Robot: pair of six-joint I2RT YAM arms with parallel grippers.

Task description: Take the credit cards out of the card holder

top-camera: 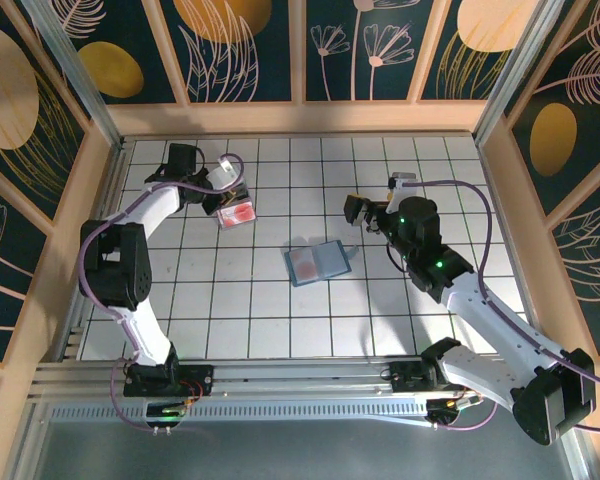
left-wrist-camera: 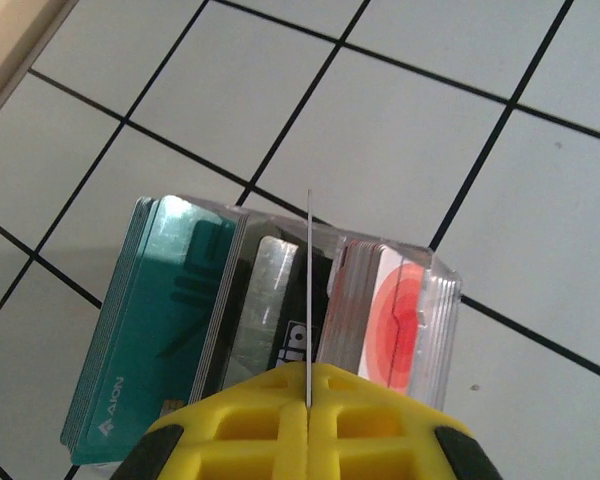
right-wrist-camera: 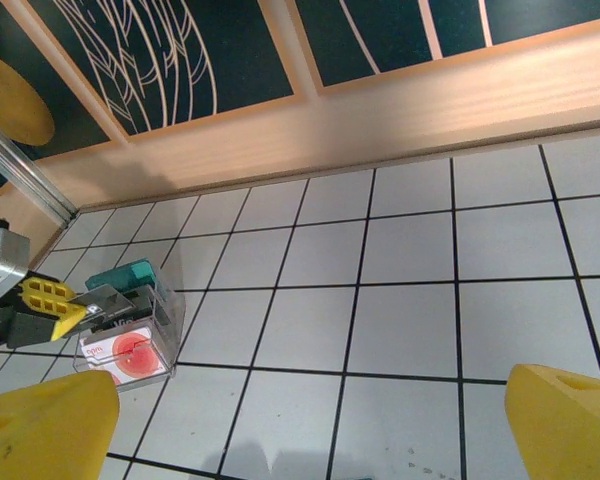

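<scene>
One thin credit card [left-wrist-camera: 308,290], seen edge-on, is clenched in the left end effector [left-wrist-camera: 308,378]. It is held over a clear plastic box [left-wrist-camera: 442,292] of stacked teal, silver and red-and-white cards. The small slate-blue bifold card holder [top-camera: 328,259] of soft material lies open and flat near the centre of the white tiled surface [top-camera: 280,320], at 4 o'clock from that box. A pinkish card [top-camera: 304,264] rests on its left panel. The right end effector [top-camera: 364,214], between 1 and 2 o'clock from the holder, is released, jaws spread wide, grasping nothing.
</scene>
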